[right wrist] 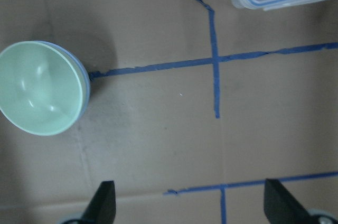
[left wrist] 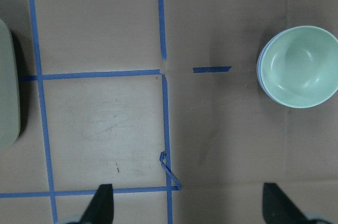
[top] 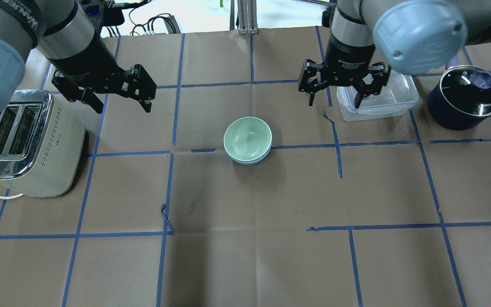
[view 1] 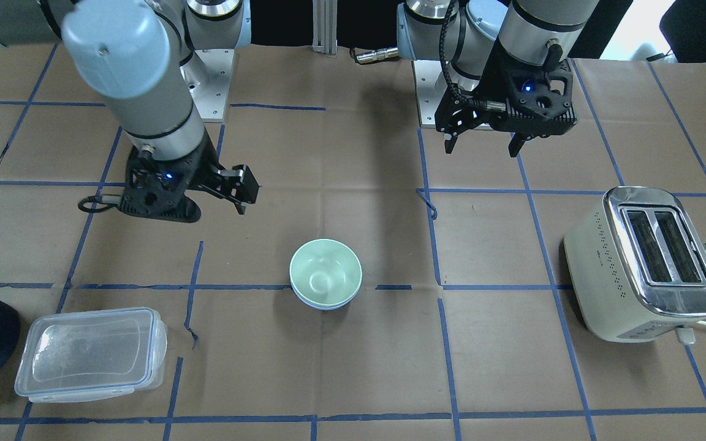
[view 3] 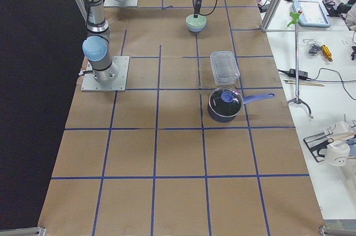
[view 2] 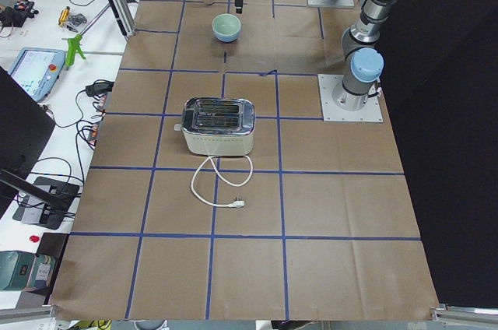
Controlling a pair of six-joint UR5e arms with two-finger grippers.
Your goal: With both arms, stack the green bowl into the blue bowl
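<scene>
The green bowl [view 1: 325, 269] sits nested inside the blue bowl [view 1: 326, 305] at the middle of the table; only the blue rim shows under it. In the overhead view the green bowl [top: 247, 137] covers the blue bowl [top: 250, 161]. My left gripper [top: 122, 105] is open and empty, raised to the bowls' left. My right gripper [top: 334, 103] is open and empty, raised to their right, partly over the clear container. The left wrist view shows the green bowl [left wrist: 300, 66] at its right edge. The right wrist view shows it [right wrist: 39, 94] at its left edge.
A cream toaster [top: 24, 140] stands below the left gripper, near the table's left end. A clear lidded container [top: 379, 100] and a dark pot [top: 465, 98] stand on the right. Blue tape lines cross the brown paper.
</scene>
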